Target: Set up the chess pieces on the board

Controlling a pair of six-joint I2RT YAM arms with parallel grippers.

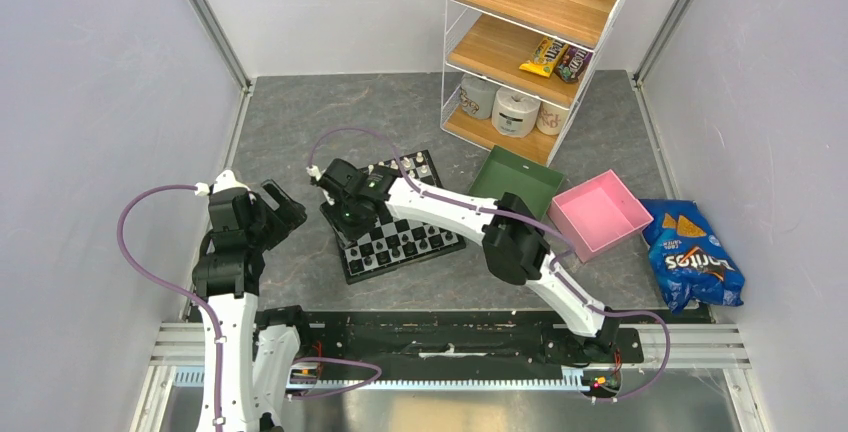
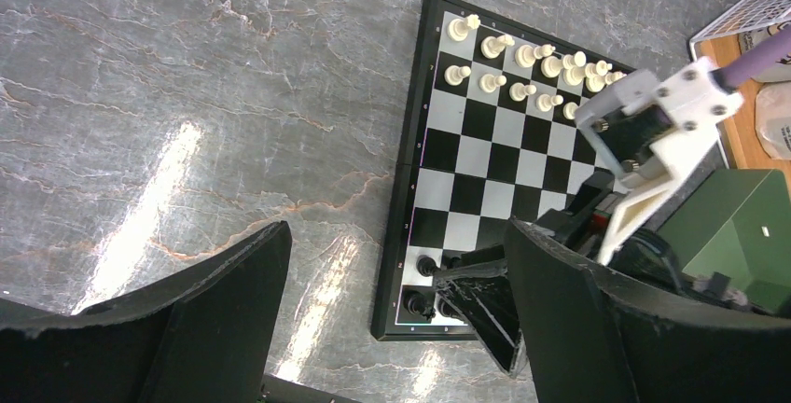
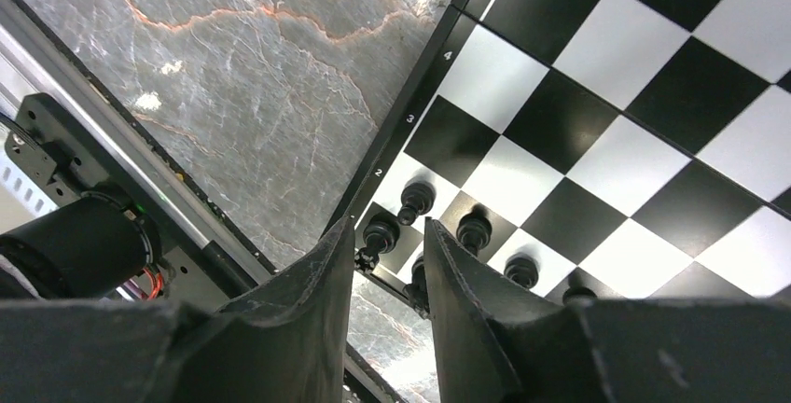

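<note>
The black chess pieces (image 3: 474,229) stand along the board's (image 2: 485,156) near edge, and the white pieces (image 2: 522,67) line its far edge. Our right fingers (image 3: 308,310) hang over the near-left corner, slightly parted about one black piece (image 3: 381,233); we judge a placement is finishing. Next we must lift straight up, clear of its neighbours. Our left fingers (image 2: 215,319) hover spread wide and empty over the desk (image 2: 187,95).

I'm working over a grey marbled table (image 1: 300,122). The board (image 2: 485,156) lies flat near its middle, turned askew to the table's edges. To its right I see the green tray (image 1: 520,180), with the pink tray (image 1: 600,214) just beside it, further right. A blue chip bag (image 1: 693,257) lies flat by the right wall, near the pink tray. A wire rack (image 1: 500,52) stands at the far side, just behind the green tray.
</note>
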